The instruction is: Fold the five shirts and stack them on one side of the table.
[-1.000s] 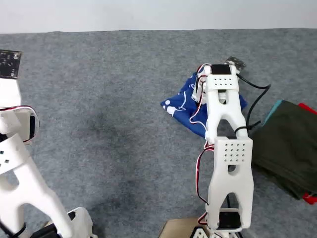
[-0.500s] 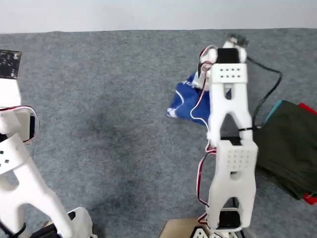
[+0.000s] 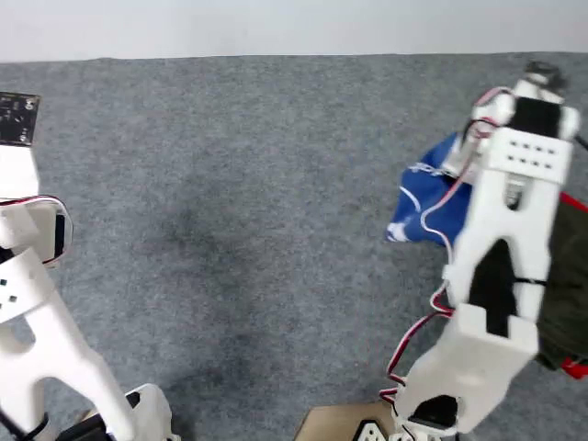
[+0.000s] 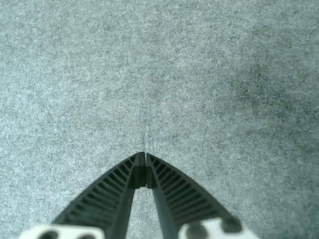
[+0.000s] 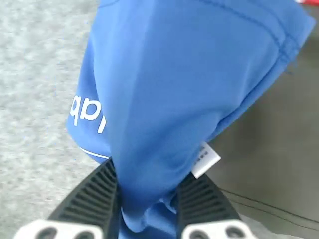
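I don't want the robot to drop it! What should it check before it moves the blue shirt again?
1. Right gripper shut on the blue shirt: ok.
2. Blue shirt folded neatly: not ok, it hangs bunched.
3. Blue shirt fully above the dark green shirt: not ok, part hangs over bare table.
4. Left gripper shut, away over bare table: ok.
5. Number of shirts under the dark green shirt: cannot tell.

The high camera looks down over the table (image 3: 230, 165) from the arms' side. The left wrist camera sits just behind the left gripper (image 4: 144, 157), close over the table. The right wrist camera, just as near, shares the shirt (image 5: 189, 79) and dark pile (image 5: 269, 164) with the high view.
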`<state>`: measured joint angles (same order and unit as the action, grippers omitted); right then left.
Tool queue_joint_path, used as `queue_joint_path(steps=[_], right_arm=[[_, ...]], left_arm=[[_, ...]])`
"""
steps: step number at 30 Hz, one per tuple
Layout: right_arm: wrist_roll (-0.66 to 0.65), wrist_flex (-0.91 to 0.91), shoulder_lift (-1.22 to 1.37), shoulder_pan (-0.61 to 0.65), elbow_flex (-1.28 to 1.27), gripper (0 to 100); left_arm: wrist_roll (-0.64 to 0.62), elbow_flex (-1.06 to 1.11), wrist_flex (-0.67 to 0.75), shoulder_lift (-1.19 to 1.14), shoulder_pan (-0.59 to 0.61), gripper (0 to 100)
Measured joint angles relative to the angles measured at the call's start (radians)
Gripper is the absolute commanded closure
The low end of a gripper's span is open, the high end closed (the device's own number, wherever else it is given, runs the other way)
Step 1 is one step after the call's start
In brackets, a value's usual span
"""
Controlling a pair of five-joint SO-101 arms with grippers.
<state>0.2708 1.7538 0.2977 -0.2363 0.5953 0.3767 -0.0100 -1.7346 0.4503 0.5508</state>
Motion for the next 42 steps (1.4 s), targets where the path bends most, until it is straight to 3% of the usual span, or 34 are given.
queue_joint_path(steps=[19,25,27,32,34,38,42], right_arm=[[-0.233,0.002,-0.06,-0.324,-0.071,99.1],[-0.305,0.002,0.018,-0.388,-0.071,98.3],[-0.325,0.002,0.041,-0.41,-0.071,92.4],[-0.333,0.002,0.057,-0.462,-0.071,60.1],[-0.324,0.002,0.052,-0.483,-0.071,52.8],[-0.315,0.002,-0.018,-0.505,-0.071,55.4],[-0.313,0.002,-0.109,-0.496,-0.071,64.1]], left_arm=[[0.0,0.0,0.0,0.0,-0.002,99],[0.0,0.0,0.0,0.0,-0.075,99],[0.0,0.0,0.0,0.0,-0.103,99],[0.0,0.0,0.0,0.0,-0.13,99],[0.0,0.0,0.0,0.0,-0.13,99],[0.0,0.0,0.0,0.0,-0.13,99],[0.0,0.0,0.0,0.0,-0.13,99]])
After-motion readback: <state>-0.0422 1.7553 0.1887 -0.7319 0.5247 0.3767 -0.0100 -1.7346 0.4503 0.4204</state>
